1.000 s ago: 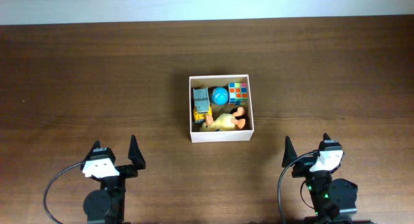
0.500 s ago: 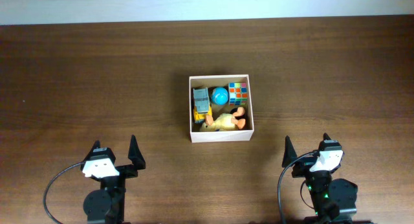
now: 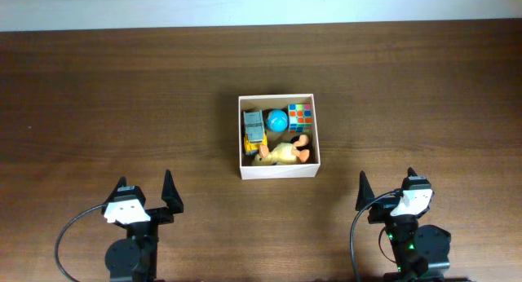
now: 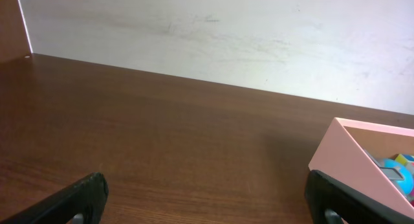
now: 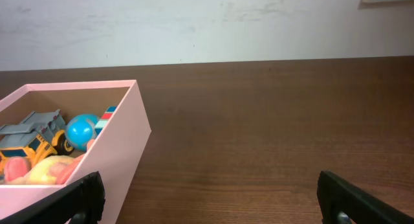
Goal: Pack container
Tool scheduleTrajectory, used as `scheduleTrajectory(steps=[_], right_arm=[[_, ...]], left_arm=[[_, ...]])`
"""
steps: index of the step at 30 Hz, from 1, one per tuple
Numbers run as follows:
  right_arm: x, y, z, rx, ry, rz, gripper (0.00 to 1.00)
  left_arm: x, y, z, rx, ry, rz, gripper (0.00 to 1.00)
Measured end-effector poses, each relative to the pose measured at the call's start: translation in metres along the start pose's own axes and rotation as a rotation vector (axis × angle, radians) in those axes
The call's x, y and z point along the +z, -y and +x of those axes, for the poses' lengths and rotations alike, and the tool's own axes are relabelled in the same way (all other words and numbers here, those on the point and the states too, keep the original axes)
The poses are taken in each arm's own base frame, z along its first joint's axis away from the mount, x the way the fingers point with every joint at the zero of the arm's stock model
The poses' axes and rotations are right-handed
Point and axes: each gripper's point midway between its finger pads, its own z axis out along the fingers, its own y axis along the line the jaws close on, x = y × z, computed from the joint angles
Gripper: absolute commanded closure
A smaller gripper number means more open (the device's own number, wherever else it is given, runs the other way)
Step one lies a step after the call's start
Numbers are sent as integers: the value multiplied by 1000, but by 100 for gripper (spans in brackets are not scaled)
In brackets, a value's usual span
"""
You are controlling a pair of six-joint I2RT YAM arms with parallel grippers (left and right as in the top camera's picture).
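Observation:
The container (image 3: 278, 173) is a square pink-walled box in the middle of the table. Inside lie a grey and yellow toy truck (image 3: 254, 130), a blue ball (image 3: 277, 120), a colourful cube (image 3: 300, 116) and a yellow duck with orange feet (image 3: 285, 152). My left gripper (image 3: 145, 196) is open and empty near the front left edge. My right gripper (image 3: 387, 191) is open and empty near the front right edge. The container's corner shows in the left wrist view (image 4: 352, 162). In the right wrist view the container (image 5: 110, 153) shows the truck (image 5: 29, 136) and ball (image 5: 81, 130).
The brown wooden table (image 3: 122, 103) stretches around the container. A pale wall (image 4: 213, 36) runs behind the table's far edge.

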Motion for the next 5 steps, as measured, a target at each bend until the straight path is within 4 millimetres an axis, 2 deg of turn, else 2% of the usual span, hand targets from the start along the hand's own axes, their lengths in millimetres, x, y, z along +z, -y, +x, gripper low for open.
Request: scheduleTrajectory(steps=[5], right_arm=[[0,0,0,0,0,0,1]], left_arm=[[0,0,0,0,0,0,1]])
